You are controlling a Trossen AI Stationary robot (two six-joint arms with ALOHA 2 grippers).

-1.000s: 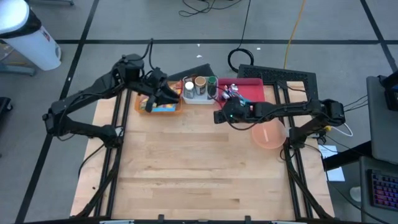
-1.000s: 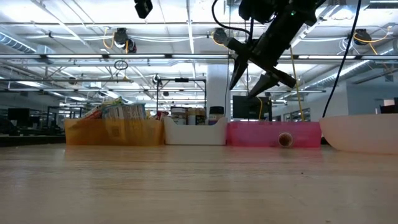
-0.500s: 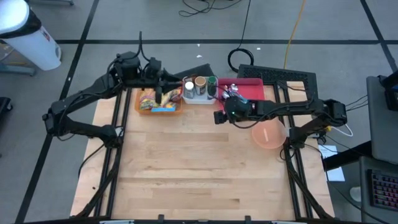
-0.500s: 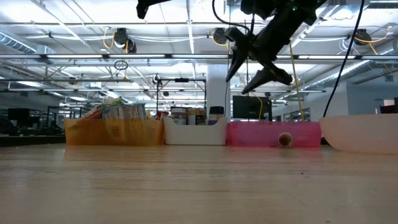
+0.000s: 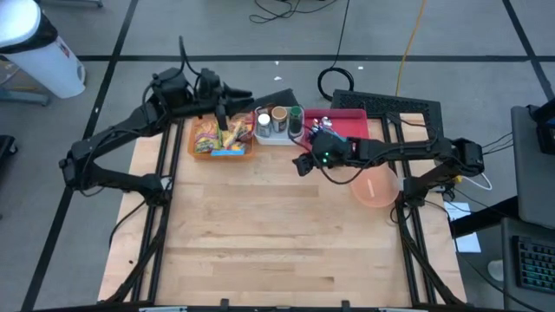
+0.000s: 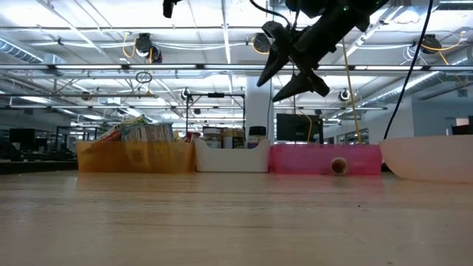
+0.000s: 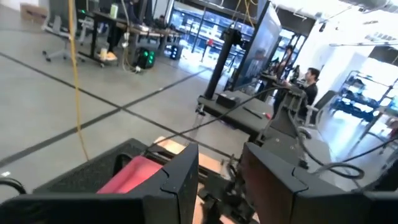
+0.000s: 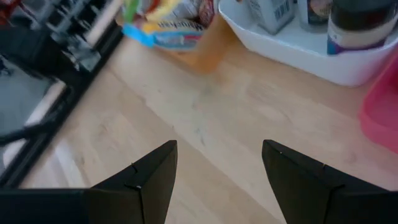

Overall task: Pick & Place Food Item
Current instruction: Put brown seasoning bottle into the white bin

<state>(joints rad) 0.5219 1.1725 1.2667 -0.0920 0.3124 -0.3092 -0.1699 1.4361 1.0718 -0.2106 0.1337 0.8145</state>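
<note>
An orange bin (image 5: 223, 140) of snack packets (image 5: 212, 133) stands at the table's far edge; it also shows in the low view (image 6: 137, 155). To its right are a white bin (image 5: 279, 136) of cans and a pink bin (image 5: 347, 127). My left gripper (image 5: 244, 92) is raised above the orange bin's far side, level, open and empty (image 7: 221, 180). My right gripper (image 5: 301, 163) hangs open and empty over bare table in front of the white bin (image 8: 217, 180), well above the tabletop (image 6: 284, 80).
A pale pink bowl (image 5: 375, 187) sits at the table's right edge, under the right arm. A small round thing (image 6: 338, 166) lies in the pink bin. The near half of the wooden table (image 5: 260, 243) holds free room. People sit at desks in the room behind.
My left gripper has risen higher above the orange bin, gone toward the table's far edge and tipped up to level. My right gripper has shifted a little toward the table's left, staying open and high above the table.
</note>
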